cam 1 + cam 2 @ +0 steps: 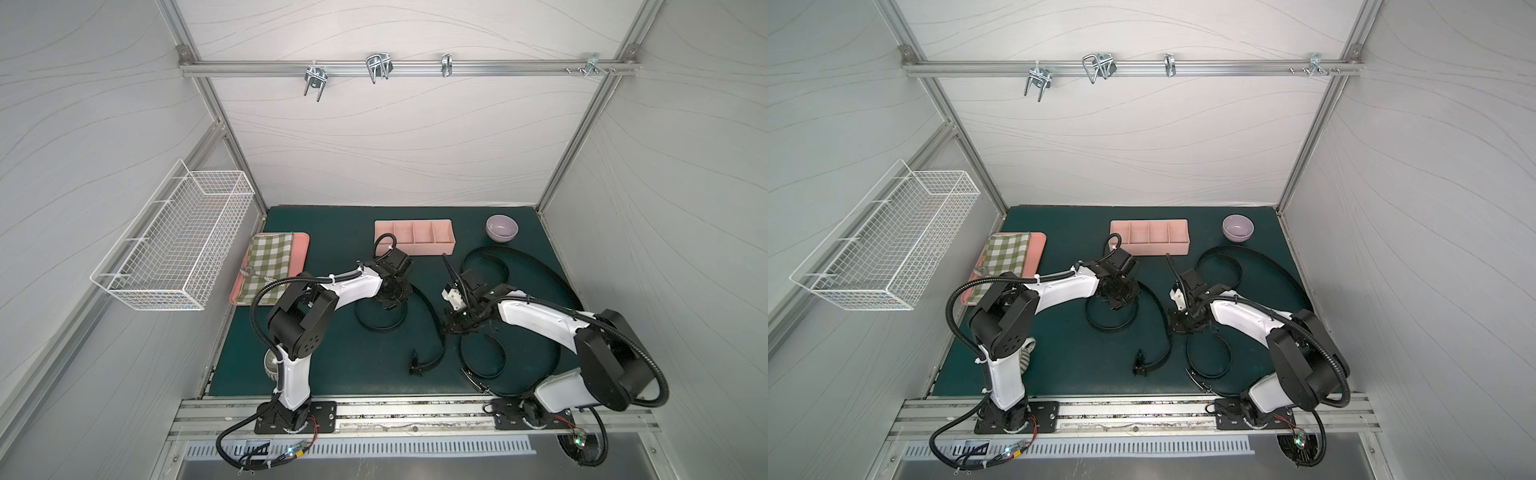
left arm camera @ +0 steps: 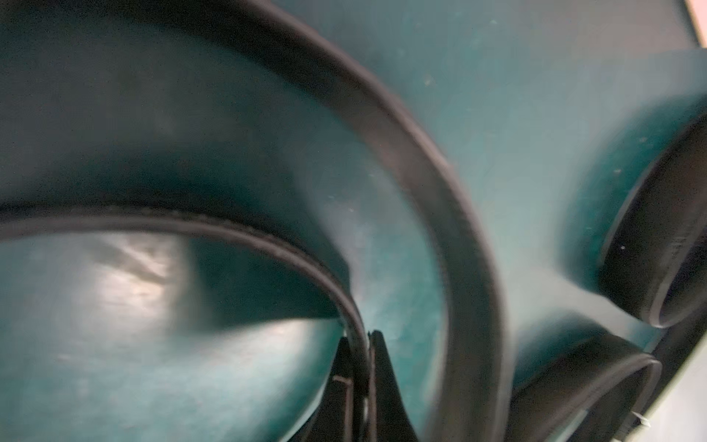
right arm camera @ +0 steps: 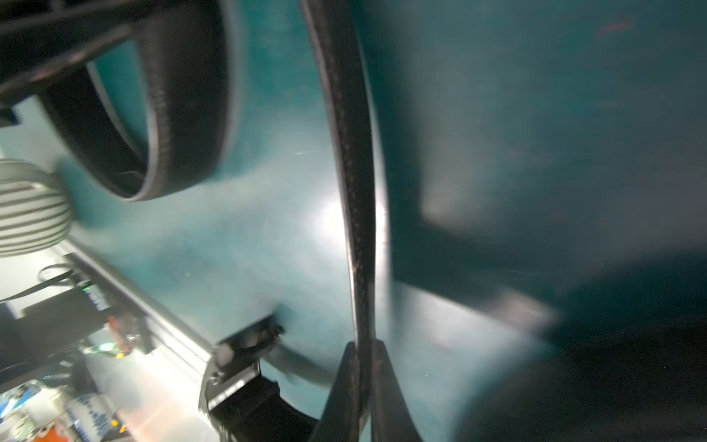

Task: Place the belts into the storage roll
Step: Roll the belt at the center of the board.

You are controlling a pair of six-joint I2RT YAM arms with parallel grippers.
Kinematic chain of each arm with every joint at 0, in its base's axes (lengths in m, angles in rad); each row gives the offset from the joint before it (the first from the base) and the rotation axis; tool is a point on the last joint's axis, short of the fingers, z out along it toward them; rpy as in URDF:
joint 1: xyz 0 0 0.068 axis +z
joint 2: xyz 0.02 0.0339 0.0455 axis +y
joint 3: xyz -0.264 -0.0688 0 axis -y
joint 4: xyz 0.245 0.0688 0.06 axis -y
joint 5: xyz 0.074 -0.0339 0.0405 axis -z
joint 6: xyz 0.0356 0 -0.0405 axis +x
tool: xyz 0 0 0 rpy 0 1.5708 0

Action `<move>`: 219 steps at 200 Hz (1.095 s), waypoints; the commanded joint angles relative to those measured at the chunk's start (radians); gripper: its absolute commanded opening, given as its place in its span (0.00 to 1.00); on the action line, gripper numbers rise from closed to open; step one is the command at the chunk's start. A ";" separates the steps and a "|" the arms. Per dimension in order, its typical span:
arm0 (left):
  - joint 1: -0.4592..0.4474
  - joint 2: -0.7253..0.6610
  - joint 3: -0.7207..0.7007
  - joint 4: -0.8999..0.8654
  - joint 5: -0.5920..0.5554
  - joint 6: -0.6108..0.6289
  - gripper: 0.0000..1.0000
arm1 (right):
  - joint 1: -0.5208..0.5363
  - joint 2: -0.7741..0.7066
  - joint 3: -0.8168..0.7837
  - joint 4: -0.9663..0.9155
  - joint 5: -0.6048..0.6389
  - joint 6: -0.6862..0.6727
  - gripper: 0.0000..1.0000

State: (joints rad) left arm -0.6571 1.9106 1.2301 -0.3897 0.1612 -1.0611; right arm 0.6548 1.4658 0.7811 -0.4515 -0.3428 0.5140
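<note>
"Green matting (image 1: 332,365) covers the whole floor, and the left arm (image 1: 353,286) and right arm (image 1: 536,320) reach in over it from the near edge."

"Biggest thing after that?"

"A white wire basket (image 1: 174,249), hung on the left wall, off the mat. Then a flat pink tray (image 1: 301,249) under a checked cloth (image 1: 270,257), at the mat's left edge."

"And the storage roll?"

"The storage roll (image 1: 424,248) stands at the far side of the mat, about the middle, with its long side facing the arms. I count four compartments. A cable of the left arm crosses its left end."

"What about the belts?"

"All three are on the mat, outside the roll. The outer belt (image 1: 540,267) sweeps a wide arc on the right. It starts near a lilac bowl (image 1: 502,237) and passes behind the right arm. The other two lie in loose loops nearer the middle."

"Held?"

"Yes. In the left wrist view the left gripper (image 2: 368,336) is clamped on the left-hand belt (image 2: 267,237). The strap stands on edge between the fingertips and curls off over the mat. In the right wrist view the right gripper (image 3: 365,344) pinches the left-hand belt (image 3: 352,172) the same way, and the strap runs almost straight away from it."

"Close to the roll?"

"Both are low over the mat's middle and short of the roll, the left one nearer it."
</note>
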 commanded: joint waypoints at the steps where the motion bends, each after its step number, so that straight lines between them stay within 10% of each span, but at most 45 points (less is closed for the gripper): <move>1: -0.008 -0.005 -0.021 0.043 0.058 -0.063 0.00 | 0.005 0.037 0.007 0.093 -0.055 0.077 0.10; 23: -0.011 -0.064 -0.041 0.031 0.074 -0.013 0.08 | -0.023 0.043 0.019 0.070 -0.053 0.032 0.27; 69: -0.013 -0.385 -0.099 -0.118 -0.063 0.264 0.78 | -0.087 -0.062 0.036 -0.007 -0.040 -0.089 0.52; 140: 0.064 -0.563 -0.169 -0.123 -0.241 1.094 0.82 | -0.056 -0.104 0.120 0.002 -0.078 -0.217 0.59; 219: 0.079 -0.387 -0.129 -0.147 0.015 1.896 0.68 | -0.166 -0.160 0.056 -0.030 -0.126 -0.203 0.59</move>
State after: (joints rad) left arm -0.5720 1.5192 1.0939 -0.5262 0.0406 0.4000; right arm 0.5407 1.3552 0.8757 -0.4435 -0.4221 0.3382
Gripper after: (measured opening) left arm 0.679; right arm 0.585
